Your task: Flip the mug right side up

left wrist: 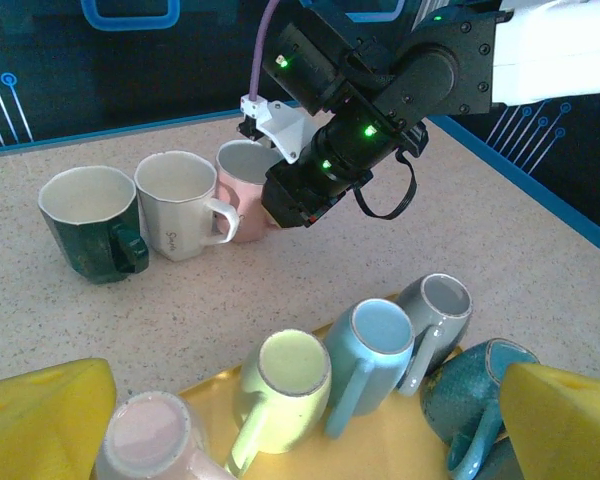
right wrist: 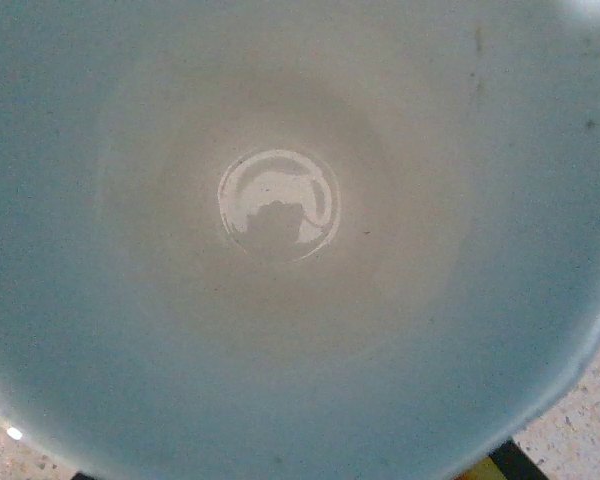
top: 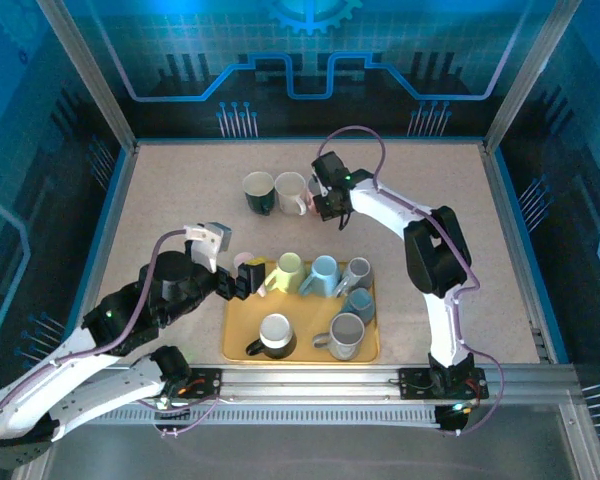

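**Task item.** The pink mug [left wrist: 242, 205] stands right side up on the worktop [top: 180, 200], mouth upward, base flat. It is the right-hand unit in a row of three upright mugs at the far centre. The white mug [left wrist: 175, 205] is just beside it and the dark green mug [left wrist: 85, 220] is at the left end. The body is pale pink and glossy. The right wrist view looks straight down into its pale interior [right wrist: 280, 250], where the shiny floor carries a round reflection. A few small dark specks mark the inner wall.

**Grippers.** The right gripper [left wrist: 263, 135] is at the pink mug's rim from above, jaws clenched on the wall. The left gripper [top: 242, 280] hangs at the far left corner of the yellow tray [top: 230, 340]. Its jaws are released and spread wide, grasping nothing. Its yellow fingertips [left wrist: 40, 415] frame the lower corners of the left wrist view.

**Surface.** The worktop is beige and speckled, with a blue border strip. The tray sits near the arm bases and carries several mugs. A pale yellow mug [left wrist: 285, 385], a light blue mug [left wrist: 375, 350] and a grey mug [left wrist: 435, 310] stand in a line.

**Enclosure.** Dark blue panels printed with a circuit pattern surround the cell, held in metal frame posts.
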Robot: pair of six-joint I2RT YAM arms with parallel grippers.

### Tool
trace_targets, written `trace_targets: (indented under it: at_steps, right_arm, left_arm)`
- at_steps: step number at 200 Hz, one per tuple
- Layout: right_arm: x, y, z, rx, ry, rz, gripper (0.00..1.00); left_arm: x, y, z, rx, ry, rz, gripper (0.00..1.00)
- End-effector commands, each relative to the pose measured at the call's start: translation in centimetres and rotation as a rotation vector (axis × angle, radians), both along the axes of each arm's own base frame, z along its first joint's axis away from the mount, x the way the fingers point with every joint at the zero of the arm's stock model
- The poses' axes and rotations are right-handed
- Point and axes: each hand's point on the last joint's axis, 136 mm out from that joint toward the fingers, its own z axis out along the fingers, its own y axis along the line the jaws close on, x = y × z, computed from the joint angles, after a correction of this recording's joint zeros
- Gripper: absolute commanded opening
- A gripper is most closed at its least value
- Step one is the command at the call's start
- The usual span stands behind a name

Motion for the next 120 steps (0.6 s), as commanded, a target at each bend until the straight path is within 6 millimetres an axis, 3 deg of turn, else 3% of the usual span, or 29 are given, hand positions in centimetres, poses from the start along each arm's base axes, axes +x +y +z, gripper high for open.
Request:
trace_targets:
  at_steps: [1, 48, 120]
  right_arm:
    - [0.6, 1.5, 0.6, 0.036, -0.019, 0.008, 0.02]
    - [0.7, 1.9, 0.7, 0.034, -0.019, 0.013, 0.05]
    - [0.3, 1.0, 3.1, 0.035, -0.072, -0.003, 0.34]
  left_arm:
    - [0.2, 0.2, 0.3, -0.024, -0.006, 0.018, 0.99]
    - [0.3, 0.3, 0.2, -0.02, -0.004, 0.024, 0.99]
    - [0.9, 1.0, -0.3, 0.0, 0.007, 0.063, 0.99]
